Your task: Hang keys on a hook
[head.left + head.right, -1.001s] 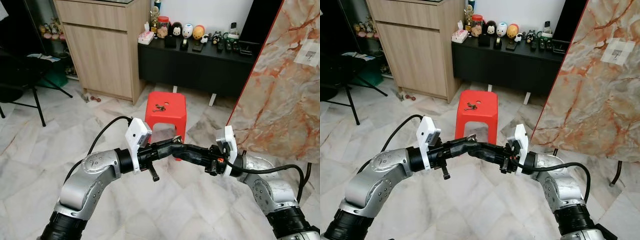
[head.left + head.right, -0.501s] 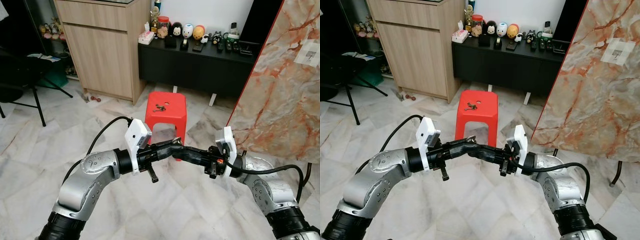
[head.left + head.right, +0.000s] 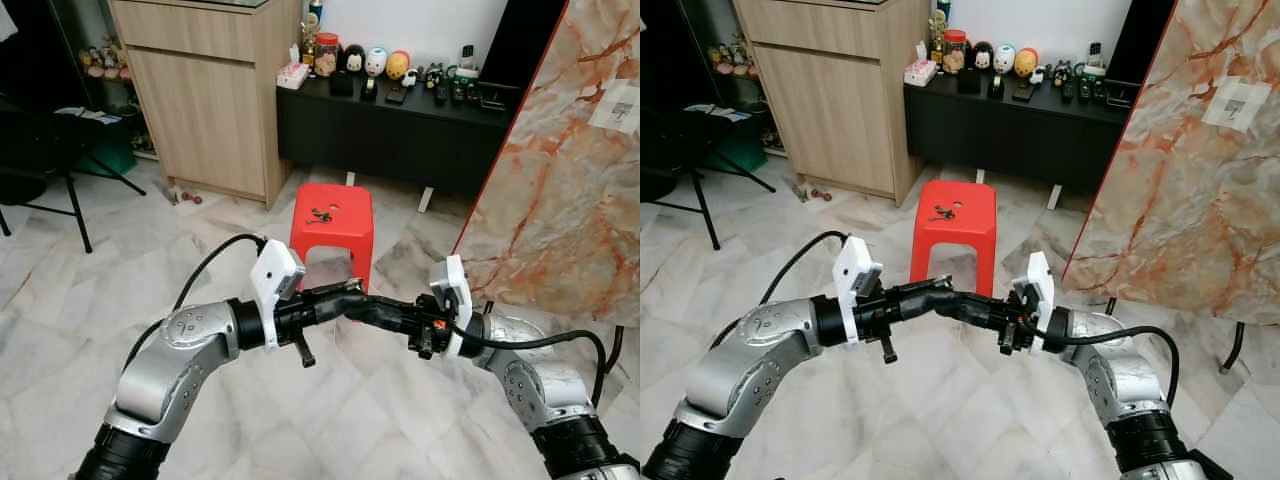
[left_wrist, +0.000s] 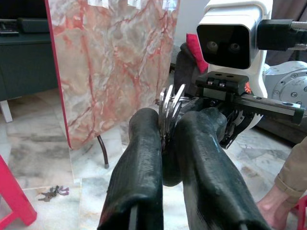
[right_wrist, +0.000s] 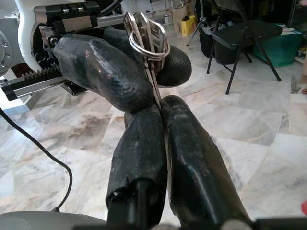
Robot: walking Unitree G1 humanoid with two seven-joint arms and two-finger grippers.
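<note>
Marble floor, red stool [image 3: 332,215] ahead. Left gripper [image 3: 352,291] and right gripper [image 3: 362,303] meeting tip-to-tip, both clamping keys [image 5: 146,36] between them.

Even, soft indoor light; head views sharp. The marble floor [image 3: 60,290] shows mild sheen. Wrist views blur the nearest black fingers [image 5: 144,158]; backgrounds stay clear.

Both arms: silver-grey metal shells, black ribbed sleeves at the upper ends. White boxy plastic camera housing on each wrist, left [image 3: 274,283], right [image 3: 449,296]. Long black rubbery fingers [image 4: 139,177], matte, slightly scuffed. Black cable [image 3: 205,267] loops off the left arm, another [image 3: 560,341] off the right. Toothed metal rack [image 5: 31,82] behind the jaws.
</note>
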